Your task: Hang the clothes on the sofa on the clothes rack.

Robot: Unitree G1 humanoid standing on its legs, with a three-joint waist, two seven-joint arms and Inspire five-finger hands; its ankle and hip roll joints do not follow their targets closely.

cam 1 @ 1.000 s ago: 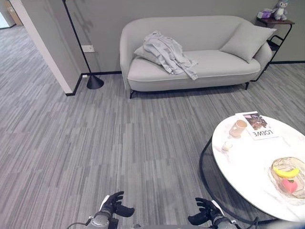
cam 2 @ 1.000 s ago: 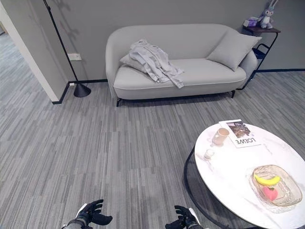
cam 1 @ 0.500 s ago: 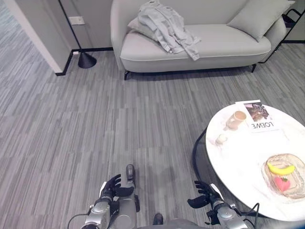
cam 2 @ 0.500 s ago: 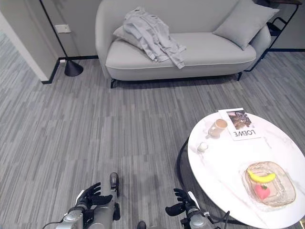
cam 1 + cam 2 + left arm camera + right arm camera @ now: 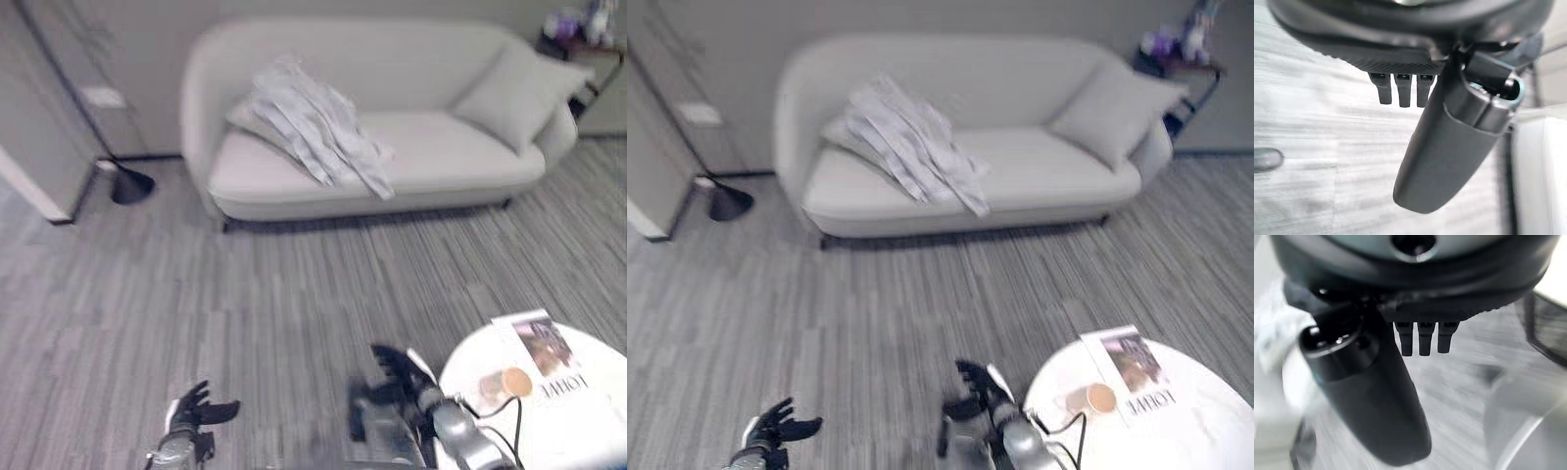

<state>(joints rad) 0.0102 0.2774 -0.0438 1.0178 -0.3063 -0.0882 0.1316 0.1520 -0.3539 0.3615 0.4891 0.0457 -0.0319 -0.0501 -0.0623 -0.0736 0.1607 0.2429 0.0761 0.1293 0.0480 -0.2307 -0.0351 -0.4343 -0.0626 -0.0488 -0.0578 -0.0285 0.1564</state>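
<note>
A pale grey garment (image 5: 312, 129) lies crumpled over a cushion on the left half of a light grey sofa (image 5: 431, 157), with one end trailing toward the seat's front edge. My left hand (image 5: 196, 411) hangs low at the bottom left over the floor, fingers relaxed and empty; its thumb (image 5: 1449, 147) stands out past the fingers in the left wrist view. My right hand (image 5: 402, 377) is at the bottom centre beside the round table, also open and holding nothing. Both hands are far from the sofa.
A round white table (image 5: 588, 421) at the lower right carries a cup (image 5: 511, 382) and a magazine (image 5: 551, 357). The clothes rack's base (image 5: 129, 184) stands left of the sofa. A cushion (image 5: 509, 83) leans at the sofa's right end. Striped grey floor lies between me and the sofa.
The whole view has shifted: the camera turned and tipped up, so the sofa sits lower and more central. My right hand rose and moved left; the left hand stays low.
</note>
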